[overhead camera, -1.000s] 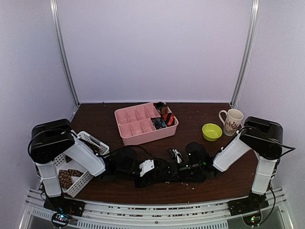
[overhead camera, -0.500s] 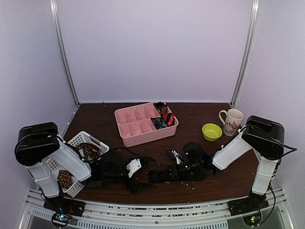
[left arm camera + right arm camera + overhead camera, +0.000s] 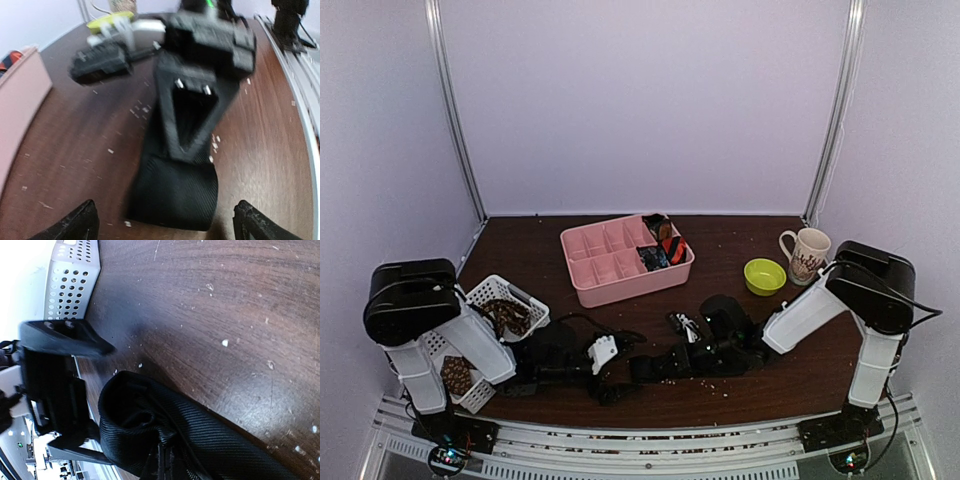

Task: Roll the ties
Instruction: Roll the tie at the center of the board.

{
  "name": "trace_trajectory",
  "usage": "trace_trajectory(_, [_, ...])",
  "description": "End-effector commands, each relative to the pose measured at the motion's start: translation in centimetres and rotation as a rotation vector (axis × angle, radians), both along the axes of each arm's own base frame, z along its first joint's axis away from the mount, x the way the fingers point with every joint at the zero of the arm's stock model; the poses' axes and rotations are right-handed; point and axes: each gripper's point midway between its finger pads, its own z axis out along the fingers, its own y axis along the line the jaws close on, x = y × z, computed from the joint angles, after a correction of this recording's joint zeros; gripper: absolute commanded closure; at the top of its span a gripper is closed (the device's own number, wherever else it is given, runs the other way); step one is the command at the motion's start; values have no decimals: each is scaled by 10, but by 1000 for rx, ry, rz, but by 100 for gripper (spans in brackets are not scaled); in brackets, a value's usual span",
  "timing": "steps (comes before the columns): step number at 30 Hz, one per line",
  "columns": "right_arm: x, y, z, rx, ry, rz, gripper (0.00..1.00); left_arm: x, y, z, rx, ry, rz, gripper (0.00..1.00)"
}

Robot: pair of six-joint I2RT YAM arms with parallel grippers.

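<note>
- We saw the black tie (image 3: 172, 192) as a broad strip of ribbed, woven cloth, plain and matt, with its end by the left gripper folded over.
- In the right wrist view the cloth was folded over into a loose loop with a hollow in the middle, not a tight coil.
- From overhead it lay near the front edge of the table, at 6 o'clock from the pink tray (image 3: 620, 290), stretched between the two grippers.
- The right gripper (image 3: 187, 149) had its fingers drawn together on the tie, pinching it just behind the folded end.
- The left gripper (image 3: 165, 226) stood wide apart, one fingertip on each side of the tie's end, and we could not make out either one touching the cloth.
- Rolled ties (image 3: 663, 246), one orange-striped and the others dark, sat in the compartments at the tray's 3 o'clock end.
- Brown ties (image 3: 507, 316) with a small light pattern lay in the white basket (image 3: 492, 286), at 9 o'clock from the black tie.
- A green bowl (image 3: 764, 276) stood at 2 o'clock from the black tie, and a mug (image 3: 806, 255) stood just beside the bowl, at its 2 o'clock.
- The table was dark brown wood, scattered with pale crumbs (image 3: 145, 109).
- Pale lilac walls (image 3: 640, 100) closed in the back and sides, with metal posts (image 3: 455, 110) at the corners.
</note>
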Motion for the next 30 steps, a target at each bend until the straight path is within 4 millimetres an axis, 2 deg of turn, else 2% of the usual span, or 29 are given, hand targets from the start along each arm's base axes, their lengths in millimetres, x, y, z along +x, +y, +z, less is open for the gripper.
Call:
trace_trajectory(1, [-3, -20, -37, -128, 57, -47, 100, -4, -21, 14, -129, -63, -70, 7])
trace_trajectory(3, [-3, -20, -34, -118, 54, -49, 100, -2, -26, 8, -132, -53, -70, 10])
trace_trajectory(6, [-3, -20, -32, -115, 48, -48, 100, 2, -30, 1, -134, -36, -56, 21])
trace_trajectory(10, [-3, -20, -34, -119, 52, -45, 100, 2, -28, -4, -132, -26, -47, 39])
trace_trajectory(16, [-3, -18, -29, -105, 46, -44, 99, 2, -23, -14, -19, 5, -41, 57])
trace_trajectory(19, [1, -18, -10, -63, 21, -51, 83, 4, -19, -18, 66, 29, -22, 62])
trace_trajectory(21, [7, -17, 10, -17, -7, -61, 71, 4, -16, -24, 127, 51, -21, 65])
trace_trajectory(23, [11, -14, 27, 8, -36, -62, 64, 2, -13, -30, 181, 69, -28, 68])
trace_trajectory(27, [14, -6, 45, 37, -49, -47, 58, 1, -10, -41, 248, 91, -37, 68])
trace_trajectory(30, [12, -1, 51, 57, -45, -35, 57, 1, -11, -48, 280, 104, -40, 69])
